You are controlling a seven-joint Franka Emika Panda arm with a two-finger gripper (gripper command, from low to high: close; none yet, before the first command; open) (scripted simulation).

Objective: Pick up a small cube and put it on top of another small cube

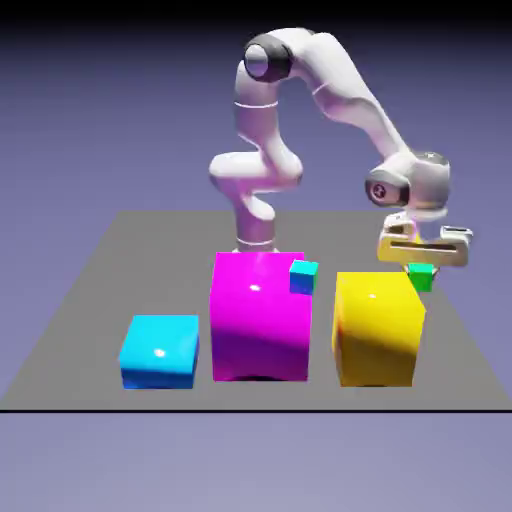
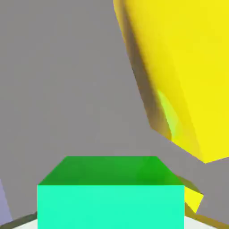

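Note:
The small cube (image 1: pixel 421 277), tiny and bright green, sits between the fingers of my gripper (image 1: pixel 422 268), which is shut on it. It hangs just past the far right top corner of the big yellow block (image 1: pixel 376 327). In the hand view the small cube (image 2: pixel 110 197) fills the bottom middle and hides both fingertips. The yellow block (image 2: pixel 179 67) looms at the upper right over the grey table (image 2: pixel 58 89). A tiny teal-blue cube (image 1: pixel 303 276) shows at the magenta block's upper right edge.
A large magenta block (image 1: pixel 258 315) stands in the middle, left of the yellow one. A cyan block (image 1: pixel 160 350) sits further toward the exterior view's left. The white arm arches down from the table's far edge.

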